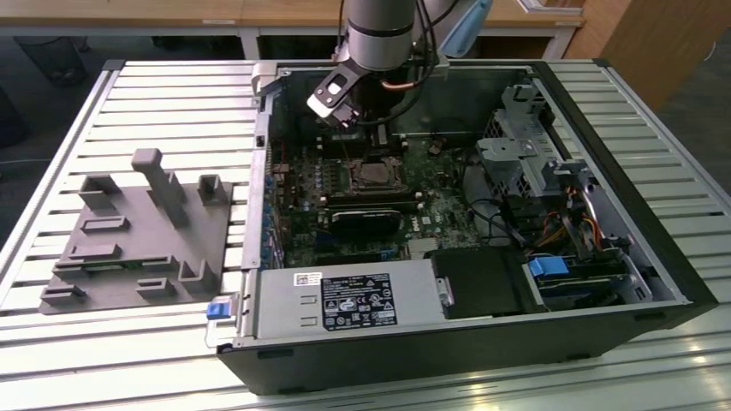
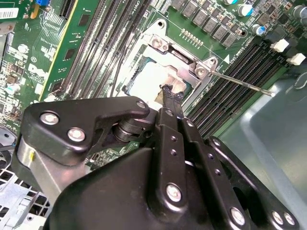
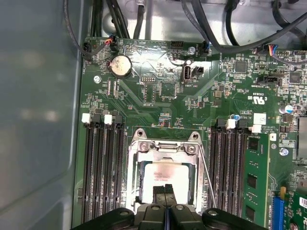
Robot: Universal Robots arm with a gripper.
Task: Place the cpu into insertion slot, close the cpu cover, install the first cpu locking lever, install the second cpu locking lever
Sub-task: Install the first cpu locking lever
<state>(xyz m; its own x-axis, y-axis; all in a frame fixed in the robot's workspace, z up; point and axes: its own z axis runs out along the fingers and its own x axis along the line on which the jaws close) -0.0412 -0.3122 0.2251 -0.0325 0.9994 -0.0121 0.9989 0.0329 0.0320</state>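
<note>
Gripper [image 3: 165, 188], tips pressed together, angles down over the cpu [image 3: 160, 172].

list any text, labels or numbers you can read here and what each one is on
power supply label: dense print and symbols, too small to read.
small white sticker beside it: too small to read.
motherboard: white lettering by the parts, too small to read.
cpu top: faint marks lost in glare, unreadable.
white board sticker: blurred, unreadable.
Nothing can be quoted reliably.
</note>
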